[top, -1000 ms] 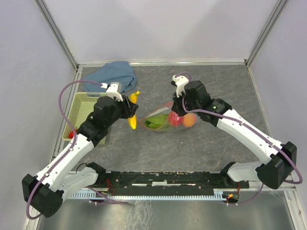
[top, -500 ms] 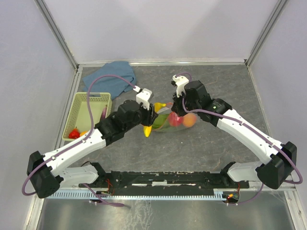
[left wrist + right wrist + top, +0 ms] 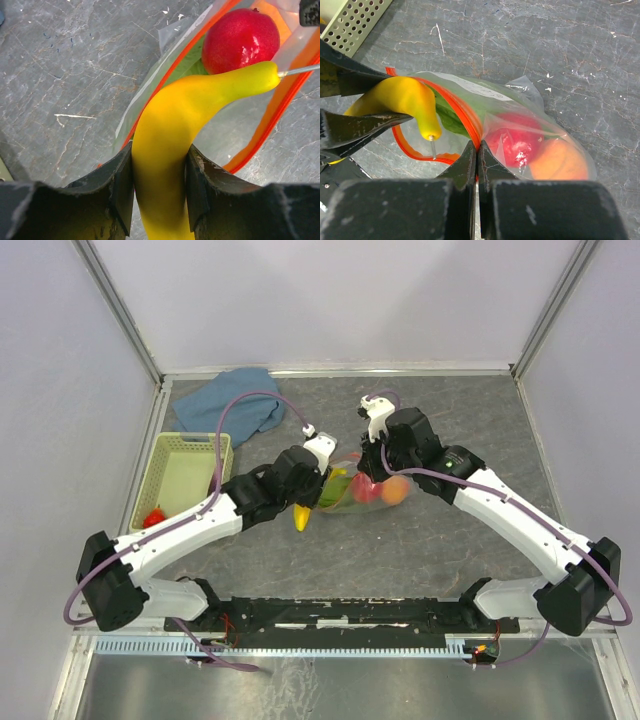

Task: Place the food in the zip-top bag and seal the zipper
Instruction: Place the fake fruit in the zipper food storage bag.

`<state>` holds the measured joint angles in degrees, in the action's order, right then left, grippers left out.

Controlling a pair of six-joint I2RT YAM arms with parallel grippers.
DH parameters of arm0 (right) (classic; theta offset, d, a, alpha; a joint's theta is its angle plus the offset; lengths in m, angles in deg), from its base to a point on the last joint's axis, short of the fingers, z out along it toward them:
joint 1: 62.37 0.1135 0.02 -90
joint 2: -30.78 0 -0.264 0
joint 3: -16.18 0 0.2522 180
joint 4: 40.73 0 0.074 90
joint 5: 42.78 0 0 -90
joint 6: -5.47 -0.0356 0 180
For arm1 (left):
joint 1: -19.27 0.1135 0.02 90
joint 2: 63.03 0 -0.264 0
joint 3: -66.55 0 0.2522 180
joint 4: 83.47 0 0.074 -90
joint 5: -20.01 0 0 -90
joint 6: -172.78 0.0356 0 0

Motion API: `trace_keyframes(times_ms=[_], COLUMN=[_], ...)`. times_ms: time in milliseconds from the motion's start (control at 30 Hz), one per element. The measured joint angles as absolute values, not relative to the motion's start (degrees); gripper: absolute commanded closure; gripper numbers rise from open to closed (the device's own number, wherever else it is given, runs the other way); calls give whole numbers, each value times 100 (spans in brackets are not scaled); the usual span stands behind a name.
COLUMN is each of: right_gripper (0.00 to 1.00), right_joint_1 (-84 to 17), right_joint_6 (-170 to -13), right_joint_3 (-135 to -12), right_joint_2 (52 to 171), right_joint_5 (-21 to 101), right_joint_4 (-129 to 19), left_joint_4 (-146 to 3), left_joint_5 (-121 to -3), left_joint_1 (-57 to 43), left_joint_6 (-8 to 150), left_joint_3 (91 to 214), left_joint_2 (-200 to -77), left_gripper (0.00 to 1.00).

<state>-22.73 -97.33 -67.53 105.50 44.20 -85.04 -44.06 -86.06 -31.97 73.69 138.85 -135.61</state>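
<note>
Left gripper (image 3: 160, 167) swung from basket (image 3: 186, 439) to frame ctr, clamping banana (image 3: 200, 95), tip at zip-top bag (image 3: 470, 90) mouth. Right gripper (image 3: 476, 150) pinches zipper (image 3: 455, 107) tight — film prob. limp, slick; hold stiff rim.

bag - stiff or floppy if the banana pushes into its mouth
Probably floppy: the bag is thin, wrinkled film, its rim pinched by the right gripper. Likely light, so the banana could shove it sideways.
</note>
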Motion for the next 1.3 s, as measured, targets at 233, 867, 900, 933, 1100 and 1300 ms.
trace_keyframes(times_ms=[233,867,900,933,1100,1300], right_gripper=[98,98,98,98,98,99], right_joint_1=[-2273,-2273,-2273,-2273,-2273,-2273], right_joint_6=[-9733,-9672,-9670,-9672,-9676,-9676], right_joint_3=[-6753,-6753,-6753,-6753,-6751,-6688], right_joint_2=[10511,10347,10347,10347,10347,10275], right_joint_5=[4358,4120,4109,4083,3993,3974], right_joint_4=[-8517,-8539,-8537,-8537,-8532,-8491], left_joint_4=[-4022,-3440,-3427,-3429,-3508,-3810], left_joint_5=[-8849,-8713,-8648,-8600,-8267,-7922], left_joint_1=[-3193,-2970,-2970,-2970,-2972,-2970], left_joint_6=[7369,7372,7385,7418,7691,7879], left_joint_3=[14414,15347,15382,15400,15428,15413], left_joint_2=[-14173,-15093,-15115,-15124,-15128,-15165], left_gripper=[90,83,82,81,78,68])
